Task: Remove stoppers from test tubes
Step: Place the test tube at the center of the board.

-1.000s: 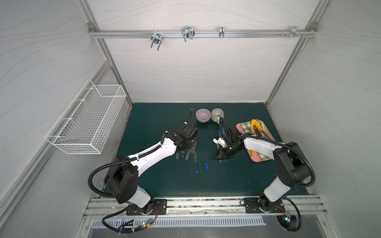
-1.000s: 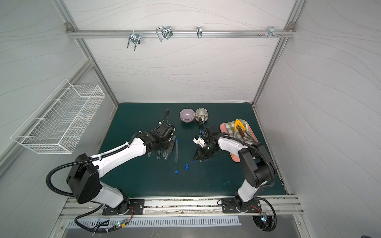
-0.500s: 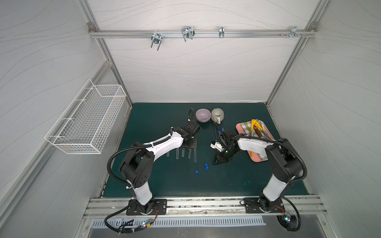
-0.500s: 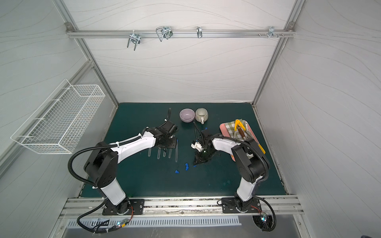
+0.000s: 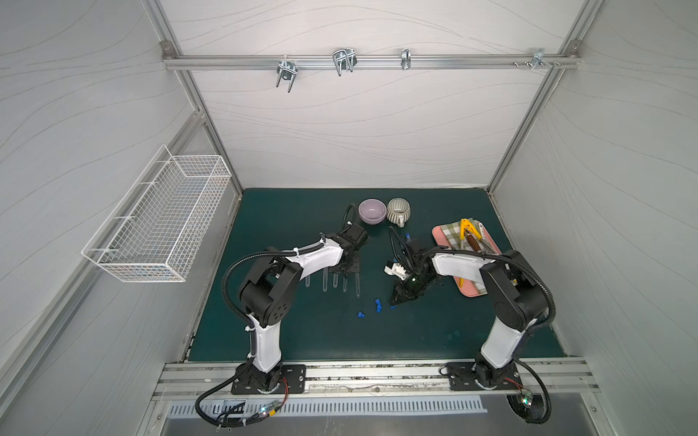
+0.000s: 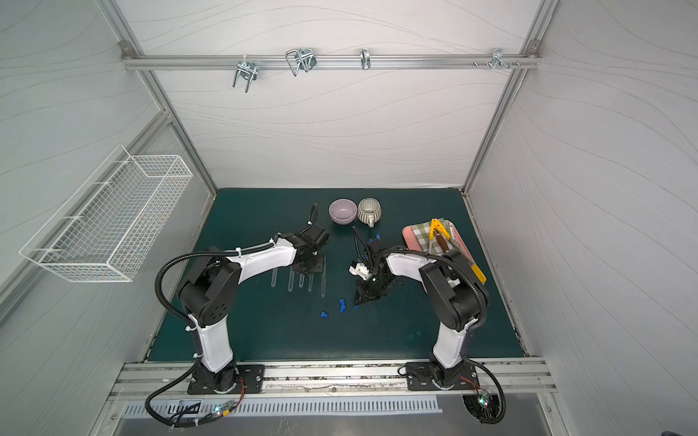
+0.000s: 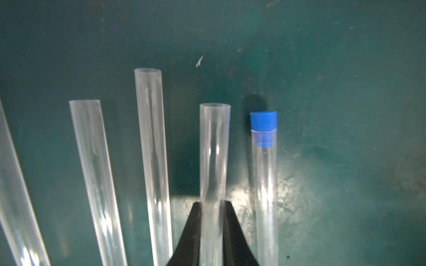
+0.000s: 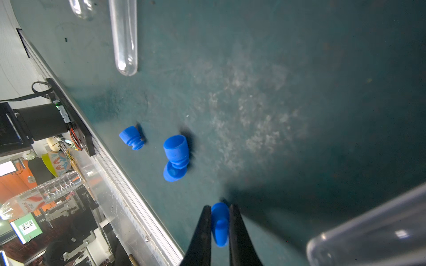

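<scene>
Pinching an open test tube (image 7: 214,149) beside a capped tube (image 7: 265,184) on the table (image 7: 345,69), the left fingers (image 7: 193,232) are clenched; the right fingers (image 8: 202,230) grasp a blue stopper (image 8: 220,225), with three loose stoppers (image 8: 175,147) lying nearby.

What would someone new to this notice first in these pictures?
Bright blue stoppers lie loose in the middle of the dark green mat, and the right gripper is shut on another stopper. The left gripper clamps an open clear tube, beside a capped tube.
</scene>
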You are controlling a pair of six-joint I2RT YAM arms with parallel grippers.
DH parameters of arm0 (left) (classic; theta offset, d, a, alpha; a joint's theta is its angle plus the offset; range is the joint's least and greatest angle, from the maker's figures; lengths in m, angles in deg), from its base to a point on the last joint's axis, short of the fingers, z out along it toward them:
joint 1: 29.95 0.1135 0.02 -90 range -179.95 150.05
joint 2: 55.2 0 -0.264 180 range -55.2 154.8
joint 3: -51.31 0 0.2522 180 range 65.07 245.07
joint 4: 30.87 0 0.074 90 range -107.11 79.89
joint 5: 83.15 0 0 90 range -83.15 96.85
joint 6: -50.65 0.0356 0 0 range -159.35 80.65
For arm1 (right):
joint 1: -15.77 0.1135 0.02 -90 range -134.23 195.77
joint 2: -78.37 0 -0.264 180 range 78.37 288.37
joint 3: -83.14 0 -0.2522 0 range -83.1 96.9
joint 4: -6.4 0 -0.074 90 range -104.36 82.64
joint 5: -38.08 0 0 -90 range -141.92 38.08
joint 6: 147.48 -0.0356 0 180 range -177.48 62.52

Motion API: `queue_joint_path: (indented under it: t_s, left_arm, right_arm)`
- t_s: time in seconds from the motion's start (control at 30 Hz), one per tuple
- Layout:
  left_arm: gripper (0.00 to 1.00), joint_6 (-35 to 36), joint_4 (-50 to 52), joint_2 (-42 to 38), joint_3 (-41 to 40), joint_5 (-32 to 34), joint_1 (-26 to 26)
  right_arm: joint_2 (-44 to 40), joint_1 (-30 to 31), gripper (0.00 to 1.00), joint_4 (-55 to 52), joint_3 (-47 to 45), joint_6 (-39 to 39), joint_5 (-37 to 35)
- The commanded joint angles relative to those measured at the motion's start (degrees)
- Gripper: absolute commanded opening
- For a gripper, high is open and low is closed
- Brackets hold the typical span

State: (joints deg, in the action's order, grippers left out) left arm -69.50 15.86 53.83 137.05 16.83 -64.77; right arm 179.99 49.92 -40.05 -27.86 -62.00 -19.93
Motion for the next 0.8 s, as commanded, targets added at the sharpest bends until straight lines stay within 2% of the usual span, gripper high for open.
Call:
queue_joint_path:
  t_s: [0.0,0.33,0.63,0.77]
  left_arm:
    - [0.01,-1.59,-0.38,1.45,2.29,2.40,0.38]
    - [0.14,-1.42,-0.50,3.09,2.02,2.41,0.80]
    - [0.30,-0.98,1.55,1.31,3.20,2.77,0.77]
    - [0.34,-0.29,3.14,0.25,4.42,2.98,0.86]
  right_arm:
    - [0.64,0.44,0.14,-1.46,1.36,1.44,0.57]
    - [-0.98,0.45,0.29,-1.31,1.27,1.31,0.96]
    - [-3.15,0.45,0.35,-1.08,1.53,1.24,1.76]
    - [-4.10,0.48,0.36,-1.13,1.67,1.03,2.09]
